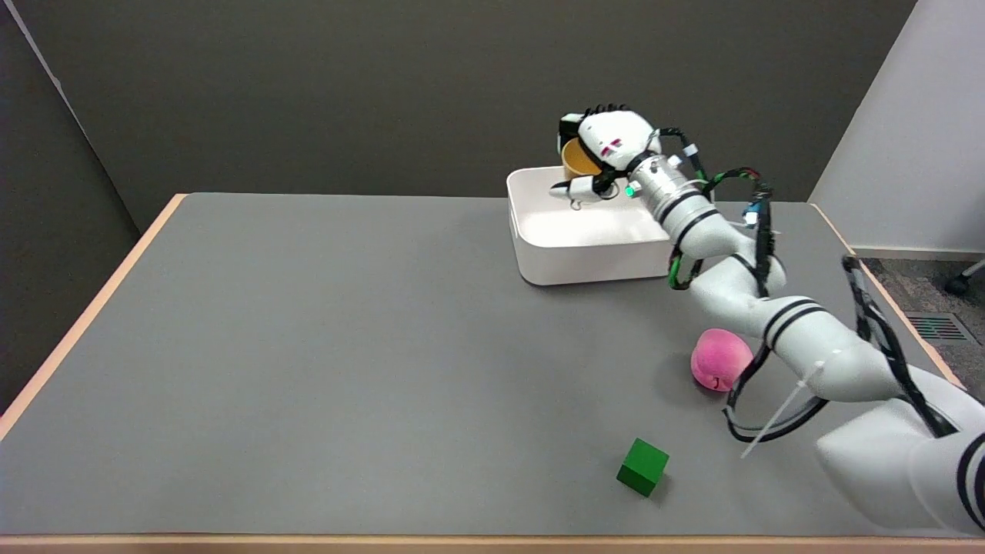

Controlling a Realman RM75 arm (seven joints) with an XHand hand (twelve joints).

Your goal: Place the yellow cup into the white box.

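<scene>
Reaching in from the lower right of the head view, the right arm (777,323) extends across the grey table (308,346) to the white box (577,254) at the far side. The right hand (604,154) is raised above the box's far portion, fingers wrapped around the yellow cup (575,160), which is held clear of the box floor and tilted, its opening facing right and toward the camera. One finger (573,188) projects leftward below the cup, over the box interior. Nothing is visible inside the box. A pink rounded object (719,359) lies near the arm, right of centre. A green cube (643,466) sits nearer the front edge, well apart from the box.
</scene>
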